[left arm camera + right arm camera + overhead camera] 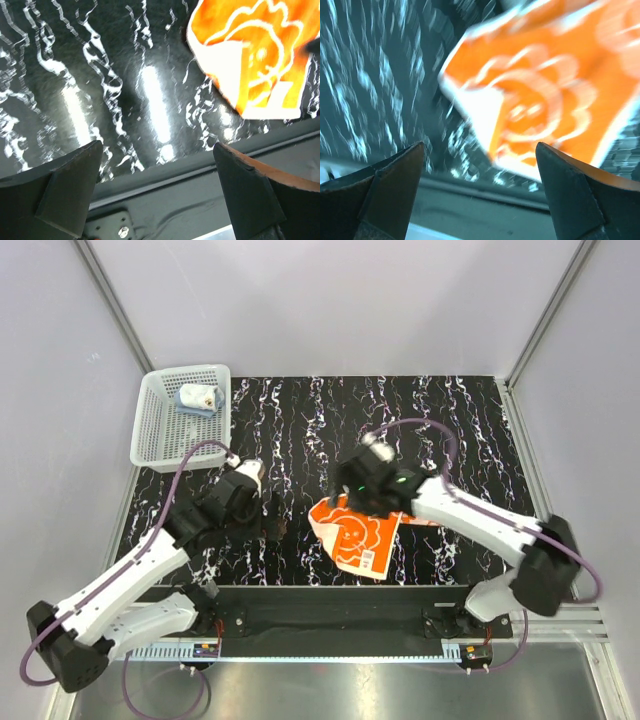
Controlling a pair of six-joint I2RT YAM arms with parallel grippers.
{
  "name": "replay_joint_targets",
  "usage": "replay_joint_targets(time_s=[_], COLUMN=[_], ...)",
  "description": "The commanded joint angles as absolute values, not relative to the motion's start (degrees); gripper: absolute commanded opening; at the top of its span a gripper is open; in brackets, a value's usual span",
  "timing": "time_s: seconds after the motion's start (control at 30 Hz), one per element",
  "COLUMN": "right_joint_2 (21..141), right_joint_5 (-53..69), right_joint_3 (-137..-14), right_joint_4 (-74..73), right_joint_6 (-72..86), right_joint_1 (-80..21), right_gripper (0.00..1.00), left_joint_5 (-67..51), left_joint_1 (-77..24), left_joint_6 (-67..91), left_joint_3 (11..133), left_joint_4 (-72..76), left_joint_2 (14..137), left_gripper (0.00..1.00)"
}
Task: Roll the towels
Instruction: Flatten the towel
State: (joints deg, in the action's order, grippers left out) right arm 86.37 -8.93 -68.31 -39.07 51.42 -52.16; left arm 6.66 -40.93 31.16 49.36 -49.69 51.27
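The orange towel (360, 537) lies on the black marbled surface (300, 420), near the front edge and right of the middle. One corner is turned over so that a patch of its white reverse shows (perhaps the start of a fold, but nothing like a roll yet). The right pincer (480, 167) hangs just above it, fingers spread wide with nothing between them. That looks like a reach for an edge to tuck over, the jaws apart so they can straddle the cloth. The right wrist view is blurred, so I cannot tell whether a fingertip touches the towel. The left pincer (157, 167) is likewise wide open and empty, raised well above bare surface just left of the towel and apart from it. That is a sensible spot for pinning the near corner while the other arm rolls. The light blue towel (198, 398) sits as a small bundle in the white basket (160, 435) at the far left corner, well apart from both arms. It seems rolled and put away, which leaves the orange one to do.
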Motion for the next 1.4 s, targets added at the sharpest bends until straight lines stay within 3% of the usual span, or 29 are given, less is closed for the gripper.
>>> replay_joint_targets(time_s=[0.0,0.23,0.43,0.53,0.67,1.0,1.37], right_joint_2=[77.4,75.4,79.8,81.4,83.6,85.9,87.8], right_joint_5=[-16.4,-20.6,-17.1,-15.9,-14.3,-12.2,-12.0], right_joint_3=[-64.5,-59.1,-53.6,-51.6,-49.6,-46.8,-45.6], right_joint_4=[-45.5,-47.5,-41.0,-37.0,-33.2,-30.1,-29.4], right_joint_6=[49.0,49.3,49.9,50.0,50.4,50.3,50.7], right_joint_1=[-44.0,-39.7,-38.2,-38.1,-38.1,-38.1,-38.0], right_gripper=[1.0,1.0,0.98,0.92,0.87,0.84,0.85], left_joint_5=[4.8,10.5,17.9,20.7,23.6,24.6,23.4], left_joint_1=[-41.3,-47.7,-56.2,-58.9,-60.1,-60.6,-62.0], left_joint_6=[33.7,34.5,35.2,35.4,35.4,35.3,37.1], left_joint_3=[49.3,56.7,69.3,74.6,78.5,80.5,78.8], left_joint_4=[-41.8,-36.7,-41.0,-42.7,-42.6,-41.9,-37.9], left_joint_2=[54.8,67.3,89.4,96.6,102.0,110.4,111.0], left_gripper=[0.99,0.96,0.78,0.72,0.7,0.58,0.7])
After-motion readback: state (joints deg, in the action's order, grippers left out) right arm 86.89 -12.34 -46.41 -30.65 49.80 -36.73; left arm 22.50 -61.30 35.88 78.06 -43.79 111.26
